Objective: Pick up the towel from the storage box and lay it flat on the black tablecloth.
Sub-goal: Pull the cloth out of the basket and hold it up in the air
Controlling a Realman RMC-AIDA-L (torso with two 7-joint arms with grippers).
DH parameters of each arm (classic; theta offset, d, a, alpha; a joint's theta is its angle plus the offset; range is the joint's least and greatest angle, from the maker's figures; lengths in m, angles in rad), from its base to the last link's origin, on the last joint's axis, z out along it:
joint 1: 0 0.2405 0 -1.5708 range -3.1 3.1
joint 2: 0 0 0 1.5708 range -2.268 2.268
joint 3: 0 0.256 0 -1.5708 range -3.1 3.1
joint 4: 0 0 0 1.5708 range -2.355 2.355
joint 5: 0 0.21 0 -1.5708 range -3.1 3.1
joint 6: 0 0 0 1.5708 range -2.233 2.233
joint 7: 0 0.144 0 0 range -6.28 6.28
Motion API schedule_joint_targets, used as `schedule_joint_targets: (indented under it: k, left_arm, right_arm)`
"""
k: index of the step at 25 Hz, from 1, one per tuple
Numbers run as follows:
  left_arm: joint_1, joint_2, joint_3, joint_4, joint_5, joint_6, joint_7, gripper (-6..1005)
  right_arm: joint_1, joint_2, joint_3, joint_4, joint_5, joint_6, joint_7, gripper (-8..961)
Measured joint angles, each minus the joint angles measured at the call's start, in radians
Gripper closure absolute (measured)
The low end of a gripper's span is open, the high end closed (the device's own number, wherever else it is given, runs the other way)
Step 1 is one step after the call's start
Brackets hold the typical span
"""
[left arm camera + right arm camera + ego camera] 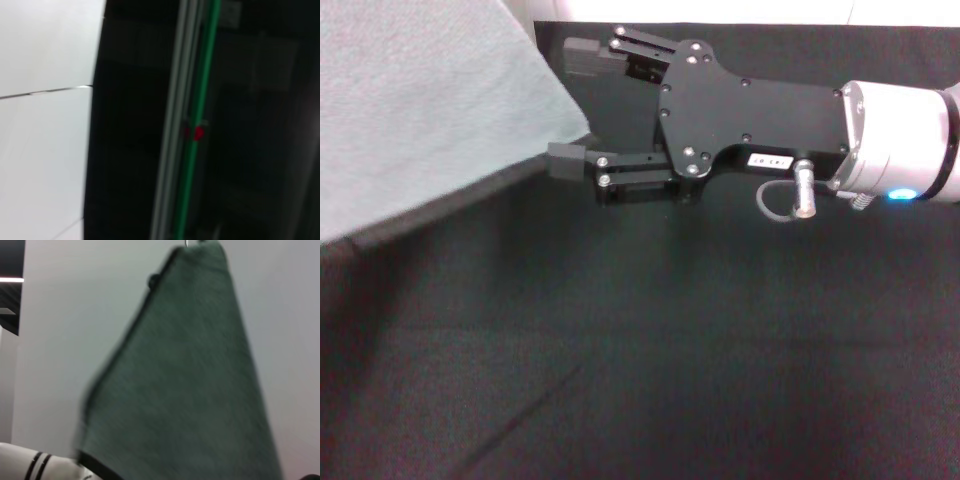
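Currently, by view:

Head view – towel (420,100): grey side faces the camera; it fills the upper left of the picture and hangs above the cloth-covered worktop, with a dark trimmed edge running along its lower border.
Head view – black tablecloth (670,340): matte black sheet covering the worktop across the whole lower picture; faint creases run diagonally at lower left.
Head view – right gripper (575,108): reaches in from the right, held level above the black tablecloth. Its jaws stand apart, one finger above, one below, with open space between them. The lower fingertip lies at the towel's nearest corner; actual contact cannot be determined.
Head view – right arm wrist: silver-white housing at the right edge, with a small blue light and a grey cable loop below the black gripper body.
Head view – storage box: not visible.

Left wrist view – left gripper: not visible, so the state of its jaws cannot be told. The picture shows a pale surface on one side, a dark area on the other, and a green strip (200,110) with a small red mark crossing the dark area.

Right wrist view – towel (185,390): hangs as a grey tapering shape with a dark trimmed edge, against a pale wall. A white part with black stripes (35,465) shows at one corner.
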Motion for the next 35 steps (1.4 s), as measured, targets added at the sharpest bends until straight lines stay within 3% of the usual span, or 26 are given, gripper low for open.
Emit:
schedule_joint_targets:
  k: [13,19,24,35]
  left_arm:
    - [-0.075,0.0,0.044,-0.184,0.0,-0.005,0.076,984]
    - [-0.13,-0.002,0.072,-0.259,-0.018,-0.005,0.108,984]
    - [-0.158,-0.003,0.124,-0.284,-0.058,-0.005,0.167,983]
    - [-0.169,-0.003,0.146,-0.3,-0.079,-0.015,0.207,983]
  right_arm:
    - [-0.015,0.0,-0.061,-0.029,0.037,-0.03,-0.027,96]
    - [-0.006,0.0,-0.126,-0.027,0.11,-0.128,-0.035,94]
    - [-0.004,0.0,-0.223,-0.028,0.223,-0.216,-0.079,93]
    - [-0.007,0.0,-0.268,-0.035,0.242,-0.228,-0.046,90]
